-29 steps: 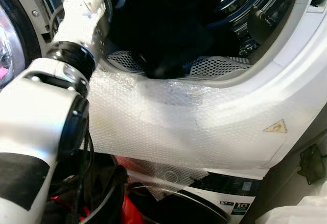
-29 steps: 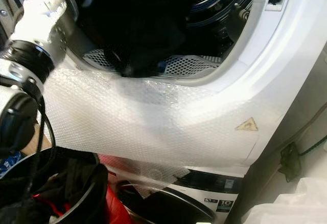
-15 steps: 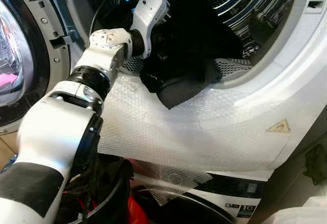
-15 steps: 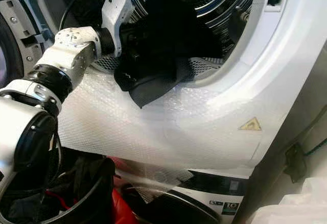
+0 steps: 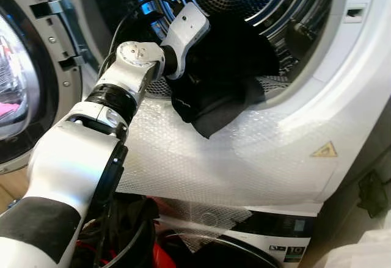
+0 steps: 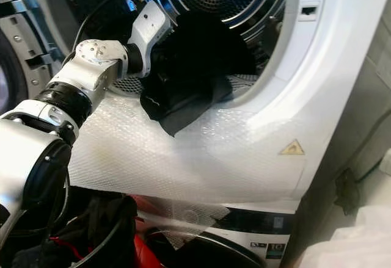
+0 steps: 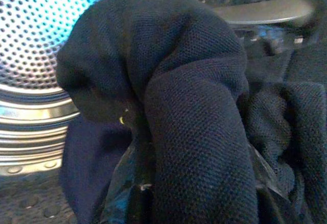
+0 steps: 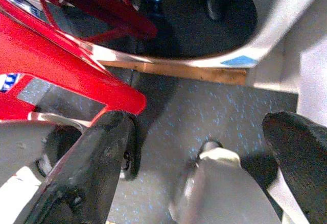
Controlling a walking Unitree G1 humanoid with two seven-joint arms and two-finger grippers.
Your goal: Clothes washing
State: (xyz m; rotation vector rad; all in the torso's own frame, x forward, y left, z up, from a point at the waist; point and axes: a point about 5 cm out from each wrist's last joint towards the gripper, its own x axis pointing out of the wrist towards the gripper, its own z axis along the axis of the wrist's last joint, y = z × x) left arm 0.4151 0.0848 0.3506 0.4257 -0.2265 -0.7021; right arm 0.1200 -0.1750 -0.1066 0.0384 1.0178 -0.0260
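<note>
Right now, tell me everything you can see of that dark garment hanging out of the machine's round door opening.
The dark, almost black knitted garment lies bunched in the mouth of the drum, one flap drooping over the rim onto the clear bubble wrap taped over the white front panel. Up close its fabric shows a fine mesh-like weave, folded into thick rolls. The left gripper is pressed into its left side; its fingers are buried in cloth.

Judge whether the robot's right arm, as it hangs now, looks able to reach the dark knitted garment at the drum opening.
Probably not: the right gripper hangs open low above the speckled floor, while the dark knitted garment lies on the drum's rim by the left gripper.
</note>
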